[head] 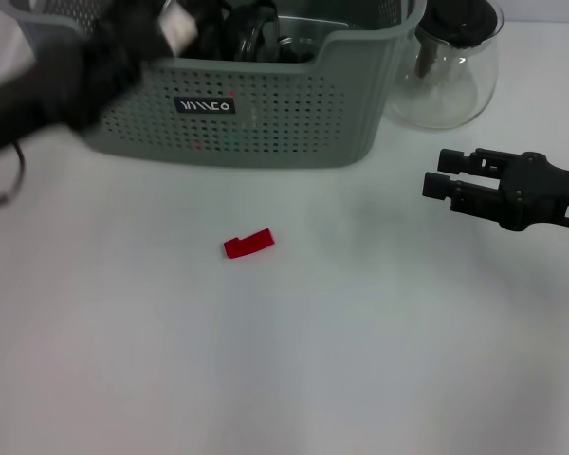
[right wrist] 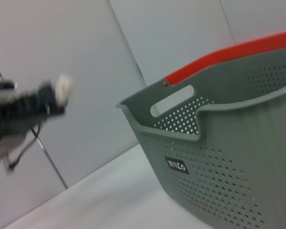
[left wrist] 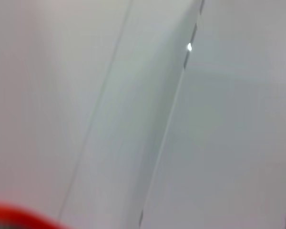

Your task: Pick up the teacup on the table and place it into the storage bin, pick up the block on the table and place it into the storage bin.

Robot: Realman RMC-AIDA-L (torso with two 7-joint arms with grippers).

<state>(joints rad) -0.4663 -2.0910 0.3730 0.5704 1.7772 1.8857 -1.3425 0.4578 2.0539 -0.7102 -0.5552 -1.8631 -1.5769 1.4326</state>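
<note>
- The right gripper (head: 434, 186) hovers over the right side of the white desk (head: 360, 360), pointing left; its two black fingers sit a narrow gap apart, holding nothing.
- The left gripper (head: 175, 24) is a dark blur at the upper left, over the left end of the storage bin (head: 266, 118); something pale shows at its tip, and I cannot tell whether its fingers are parted or closed.
- The storage bin is a large grey-green plastic basket with perforated walls, a dipped front rim and a small black label (head: 206, 105) with white letters. It stands at the far side of the desk, well left of the right gripper.
- Dark objects lie inside the bin, too hard to make out to name.
- The block (head: 248, 245) is small and red, lying on the open desk in front of the bin, well apart from both grippers.
- A clear glass teapot (head: 448, 66) stands just right of the bin, beyond the right gripper.
- The right wrist view shows the bin's handle slot (right wrist: 171, 99) and a red band (right wrist: 238, 50) behind its far rim; its right part is cut off.
- The left wrist view shows only pale blurred surfaces and a red blur at the lower left corner.
</note>
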